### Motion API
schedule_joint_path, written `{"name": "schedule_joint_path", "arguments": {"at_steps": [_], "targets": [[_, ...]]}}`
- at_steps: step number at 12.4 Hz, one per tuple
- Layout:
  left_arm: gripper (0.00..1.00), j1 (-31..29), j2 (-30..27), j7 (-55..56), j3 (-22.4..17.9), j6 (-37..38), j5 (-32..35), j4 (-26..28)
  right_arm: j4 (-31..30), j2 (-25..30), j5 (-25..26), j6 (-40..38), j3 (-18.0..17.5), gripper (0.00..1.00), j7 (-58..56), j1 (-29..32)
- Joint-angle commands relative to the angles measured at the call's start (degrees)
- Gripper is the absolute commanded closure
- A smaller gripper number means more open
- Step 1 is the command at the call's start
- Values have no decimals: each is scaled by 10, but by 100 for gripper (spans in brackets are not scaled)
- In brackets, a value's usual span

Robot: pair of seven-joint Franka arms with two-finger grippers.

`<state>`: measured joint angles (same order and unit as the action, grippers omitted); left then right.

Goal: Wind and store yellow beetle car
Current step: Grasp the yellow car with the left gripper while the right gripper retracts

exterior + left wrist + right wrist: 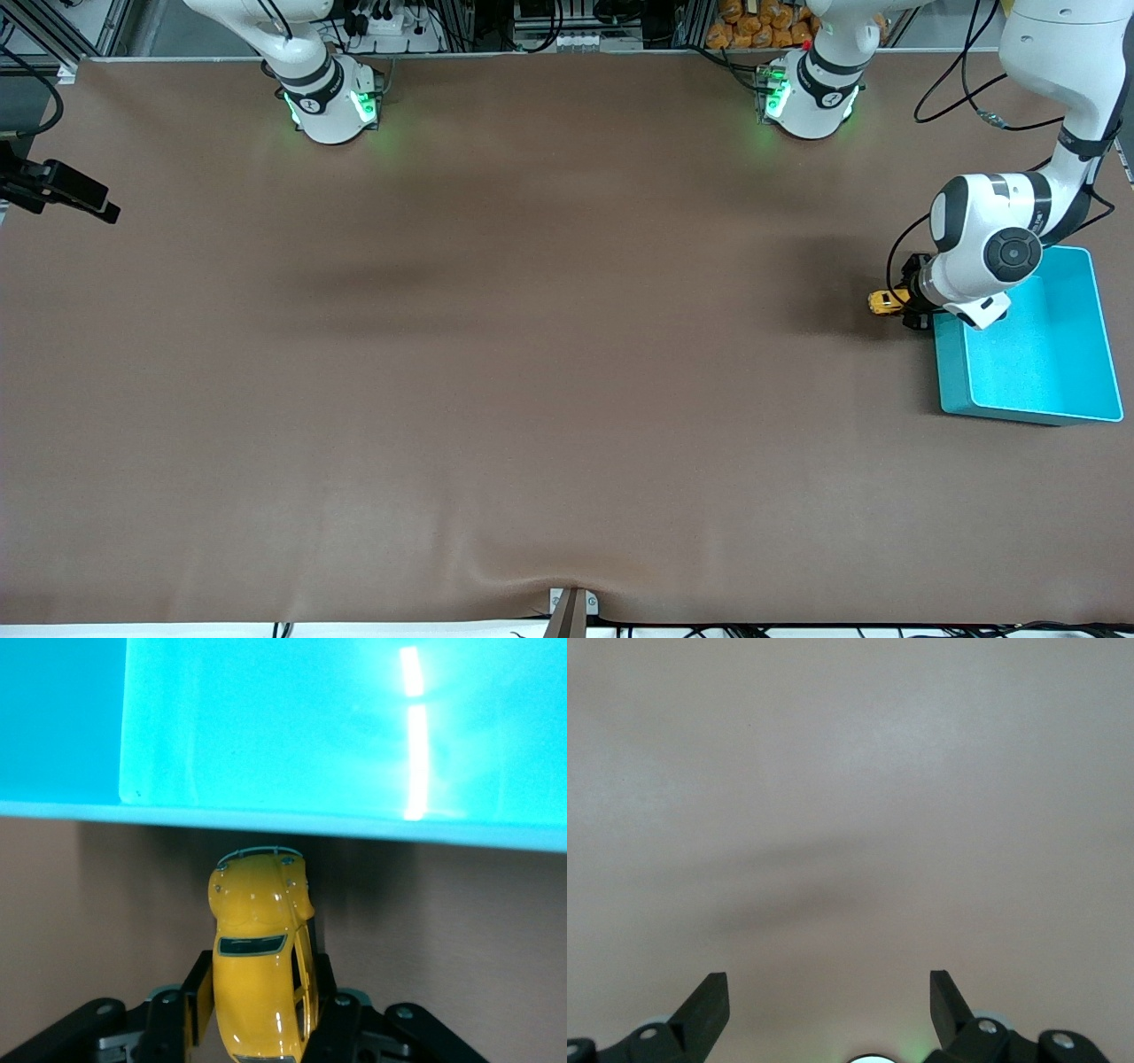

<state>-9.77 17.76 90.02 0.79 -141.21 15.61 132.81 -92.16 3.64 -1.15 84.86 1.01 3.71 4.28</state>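
1. The yellow beetle car (260,973) is seen as a small, glossy, rounded toy with dark windows and a smooth domed roof; it is clamped by its sides between the black fingers (197,989) of the left gripper (261,1010).
2. In the front view the yellow beetle car (883,302) is found at the left arm's end of the table, just beside the outer wall of the turquoise bin (952,372), not inside it.
3. The bin is a rectangular, smooth plastic tub with a thin rim; its wall (337,726) is seen close to the car's nose.
4. The table (532,354) is covered by a matte brown mat, slightly rippled at the edge nearest the front camera.
5. The right gripper (829,1003) is held over bare mat with its fingers spread wide and nothing between them; the right arm waits.
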Motion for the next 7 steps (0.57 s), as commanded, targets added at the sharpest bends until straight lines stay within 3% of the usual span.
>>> {"name": "schedule_joint_path", "arguments": {"at_steps": [1,5,7], "targets": [[94,6,-52,-10,7,14,16,-1,5,3,-17,-7,5,0,-4,-10],[94,31,-97,-63,49,113,15,-53,5,2,-17,-5,11,0,-3,-23],[99,30,-117,-153,62,178,15,-78,5,1,-17,-1,11,0,-3,-23]]}}
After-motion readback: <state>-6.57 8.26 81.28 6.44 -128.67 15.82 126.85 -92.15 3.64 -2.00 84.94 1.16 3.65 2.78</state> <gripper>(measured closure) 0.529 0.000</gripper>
